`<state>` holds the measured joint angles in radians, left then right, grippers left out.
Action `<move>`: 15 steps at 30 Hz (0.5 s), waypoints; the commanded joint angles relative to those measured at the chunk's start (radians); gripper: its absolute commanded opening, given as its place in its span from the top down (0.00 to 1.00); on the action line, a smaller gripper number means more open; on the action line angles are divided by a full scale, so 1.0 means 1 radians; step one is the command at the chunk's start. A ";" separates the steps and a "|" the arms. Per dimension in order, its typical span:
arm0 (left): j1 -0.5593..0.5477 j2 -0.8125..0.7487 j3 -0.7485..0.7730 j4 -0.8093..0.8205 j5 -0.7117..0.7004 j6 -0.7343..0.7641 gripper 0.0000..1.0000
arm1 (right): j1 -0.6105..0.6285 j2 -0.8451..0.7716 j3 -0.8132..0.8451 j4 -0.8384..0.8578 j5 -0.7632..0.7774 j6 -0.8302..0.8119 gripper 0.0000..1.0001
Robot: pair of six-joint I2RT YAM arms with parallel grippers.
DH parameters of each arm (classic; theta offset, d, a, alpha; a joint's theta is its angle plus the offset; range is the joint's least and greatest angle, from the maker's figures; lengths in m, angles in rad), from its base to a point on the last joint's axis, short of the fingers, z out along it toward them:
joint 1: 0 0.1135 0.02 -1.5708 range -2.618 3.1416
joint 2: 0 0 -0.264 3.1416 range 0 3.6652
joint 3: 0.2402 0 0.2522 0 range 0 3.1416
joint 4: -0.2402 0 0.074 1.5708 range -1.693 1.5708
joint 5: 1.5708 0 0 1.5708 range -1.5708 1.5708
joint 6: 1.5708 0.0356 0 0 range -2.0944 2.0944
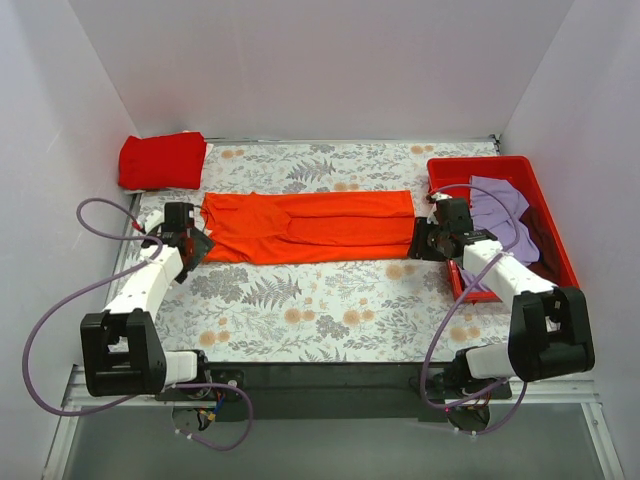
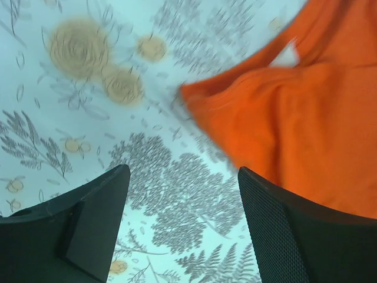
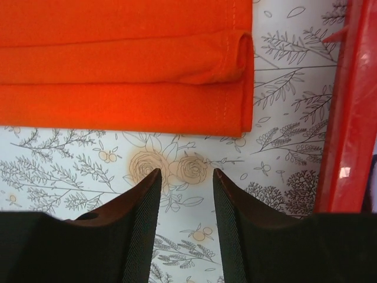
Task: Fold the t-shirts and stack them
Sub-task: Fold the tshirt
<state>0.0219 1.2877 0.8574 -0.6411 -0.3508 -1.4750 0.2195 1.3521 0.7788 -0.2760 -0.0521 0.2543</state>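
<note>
A bright orange t-shirt (image 1: 305,226) lies flat on the floral table, folded lengthwise into a long band. My left gripper (image 1: 196,245) is open and empty at its left end; the left wrist view shows the shirt's corner (image 2: 294,118) just ahead of the fingers. My right gripper (image 1: 424,240) is open and empty at its right end; the right wrist view shows the folded hem (image 3: 177,82) just beyond the fingertips. A deeper red t-shirt (image 1: 162,160) sits folded at the back left. A pale lavender t-shirt (image 1: 502,215) lies in the red bin (image 1: 545,215). The maroon tee lies beside it in the bin.
The red plastic bin stands along the right side, its wall close to my right gripper (image 3: 347,118). White walls enclose the table on three sides. Purple cables loop beside both arms.
</note>
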 commanded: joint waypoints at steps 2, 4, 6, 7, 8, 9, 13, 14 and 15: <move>0.049 -0.002 -0.064 0.092 0.101 -0.024 0.32 | -0.025 0.030 0.056 0.060 -0.008 0.010 0.55; 0.053 0.012 -0.060 0.104 0.104 -0.030 0.38 | -0.025 0.042 0.060 0.067 -0.012 0.008 0.56; 0.055 0.039 -0.052 0.132 0.119 -0.033 0.40 | -0.028 0.053 0.063 0.072 -0.020 0.010 0.59; 0.055 0.050 -0.049 0.141 0.121 -0.036 0.40 | -0.031 0.064 0.068 0.078 -0.028 0.008 0.59; 0.056 0.059 -0.040 0.153 0.125 -0.038 0.40 | -0.032 0.068 0.068 0.080 -0.028 0.010 0.59; 0.056 0.082 -0.034 0.158 0.127 -0.039 0.40 | -0.034 0.073 0.069 0.081 -0.029 0.008 0.60; 0.058 0.145 -0.006 0.178 0.138 -0.042 0.42 | -0.048 0.099 0.077 0.100 -0.031 0.008 0.61; 0.059 0.156 -0.003 0.179 0.139 -0.042 0.43 | -0.051 0.104 0.082 0.101 -0.032 0.011 0.62; 0.058 0.165 0.002 0.181 0.141 -0.042 0.44 | -0.054 0.110 0.082 0.106 -0.038 0.013 0.62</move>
<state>0.0750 1.4406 0.8207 -0.4950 -0.2222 -1.5078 0.1791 1.4471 0.8165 -0.2192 -0.0765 0.2600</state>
